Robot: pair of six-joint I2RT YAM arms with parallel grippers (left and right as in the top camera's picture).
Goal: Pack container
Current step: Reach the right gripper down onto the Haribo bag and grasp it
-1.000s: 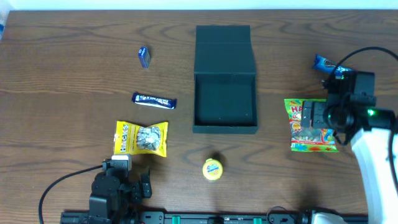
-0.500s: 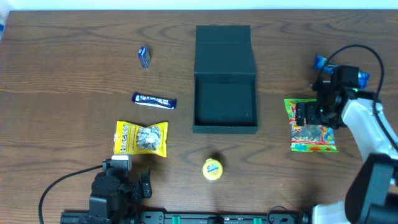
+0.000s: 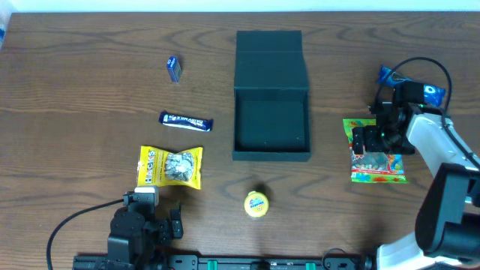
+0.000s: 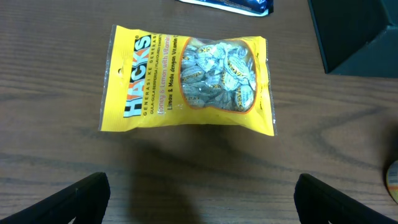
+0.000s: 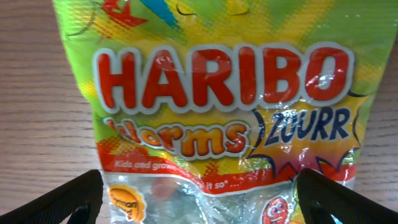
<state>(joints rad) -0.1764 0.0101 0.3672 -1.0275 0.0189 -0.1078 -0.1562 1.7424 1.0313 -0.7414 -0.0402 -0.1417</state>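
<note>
Right gripper [image 5: 199,198], jaws spread wide, hovers over Haribo bag [image 5: 217,99]; it should descend squarely and pinch the film before transfer to container [image 3: 271,155].

Left arm [image 3: 127,229] sits folded up at the near edge. The left gripper [image 4: 200,196] has its jaws spread wide, with just the two dark fingertips [image 4: 87,194] poking in at the wrist view's lower corners. Right arm [image 3: 435,142] reaches forward, wrist tipped down, and the right gripper [image 5: 199,194] is spread just as wide.
</note>
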